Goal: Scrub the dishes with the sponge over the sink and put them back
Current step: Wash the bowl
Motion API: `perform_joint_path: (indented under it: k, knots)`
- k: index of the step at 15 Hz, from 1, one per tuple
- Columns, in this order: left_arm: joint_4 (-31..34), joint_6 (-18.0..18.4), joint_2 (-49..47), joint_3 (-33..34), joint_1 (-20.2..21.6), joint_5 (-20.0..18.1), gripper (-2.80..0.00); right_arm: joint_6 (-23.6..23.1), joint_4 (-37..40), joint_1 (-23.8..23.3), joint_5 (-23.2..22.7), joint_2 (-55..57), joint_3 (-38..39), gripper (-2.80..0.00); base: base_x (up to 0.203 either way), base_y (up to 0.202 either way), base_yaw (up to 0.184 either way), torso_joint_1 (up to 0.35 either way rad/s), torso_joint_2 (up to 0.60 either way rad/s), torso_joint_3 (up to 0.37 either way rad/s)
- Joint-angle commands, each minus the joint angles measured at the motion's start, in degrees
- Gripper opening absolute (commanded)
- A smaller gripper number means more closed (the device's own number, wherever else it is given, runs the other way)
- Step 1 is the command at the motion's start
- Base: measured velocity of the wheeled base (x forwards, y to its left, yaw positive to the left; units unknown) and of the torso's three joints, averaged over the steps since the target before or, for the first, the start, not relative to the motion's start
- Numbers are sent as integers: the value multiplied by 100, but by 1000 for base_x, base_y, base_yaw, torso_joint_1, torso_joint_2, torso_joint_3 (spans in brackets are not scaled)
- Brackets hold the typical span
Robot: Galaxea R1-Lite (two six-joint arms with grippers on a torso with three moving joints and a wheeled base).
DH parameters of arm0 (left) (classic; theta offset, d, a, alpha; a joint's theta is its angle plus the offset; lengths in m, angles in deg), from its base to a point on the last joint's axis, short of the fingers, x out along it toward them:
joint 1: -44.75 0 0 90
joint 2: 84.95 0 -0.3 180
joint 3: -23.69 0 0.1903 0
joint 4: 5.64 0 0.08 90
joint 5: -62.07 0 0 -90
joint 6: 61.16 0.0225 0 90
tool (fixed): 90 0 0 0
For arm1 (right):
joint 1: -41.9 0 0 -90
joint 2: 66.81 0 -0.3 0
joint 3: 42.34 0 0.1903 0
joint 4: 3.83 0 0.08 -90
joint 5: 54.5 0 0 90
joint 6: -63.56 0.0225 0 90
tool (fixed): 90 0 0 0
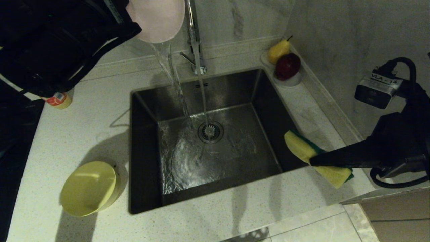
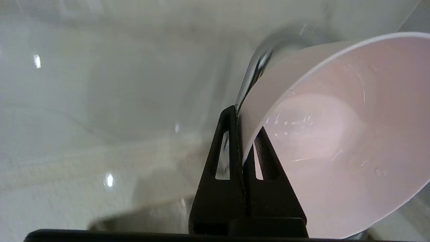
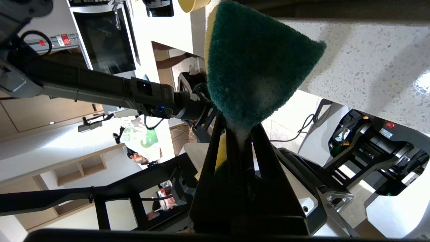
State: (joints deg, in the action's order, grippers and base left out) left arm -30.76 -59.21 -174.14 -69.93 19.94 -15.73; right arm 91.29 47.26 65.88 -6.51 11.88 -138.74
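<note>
My left gripper [image 1: 130,18] is high over the back left of the sink [image 1: 235,158], shut on the rim of the pale pink bowl [image 1: 158,20]. The bowl is tipped, and water [image 1: 171,74] pours out of it into the basin. In the left wrist view the fingers [image 2: 243,124] pinch the pink bowl's [image 2: 336,141] wall, with one finger inside. My right gripper [image 1: 314,161] hovers at the sink's right edge, shut on the sponge [image 1: 302,148], yellow foam facing up. The right wrist view shows the sponge's green face [image 3: 255,67] above the gripper [image 3: 239,124]. A yellow bowl [image 1: 88,188] stands upright on the counter at front left.
The chrome faucet [image 1: 194,37] runs a thin stream onto the drain strainer [image 1: 210,131]. A white dish with a pear [image 1: 278,50] and a red apple [image 1: 287,66] sits at the back right corner. A small bottle [image 1: 59,99] stands on the counter under my left arm.
</note>
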Motion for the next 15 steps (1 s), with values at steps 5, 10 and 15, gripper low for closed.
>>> perform_joint_path:
  k: [5,10,15]
  knots:
    - [-584,514,694,888,2,-332,-280,32,23,10,-115,-73,228,-280,0,0,0,0,0,0]
    - [-720,662,902,1135,0,-519,-280,45,43,69,-147,-97,180,-280,0,0,0,0,0,0]
    - [1116,-367,1016,1208,2,-466,-280,69,28,426,-158,-208,100,-280,0,0,0,0,0,0]
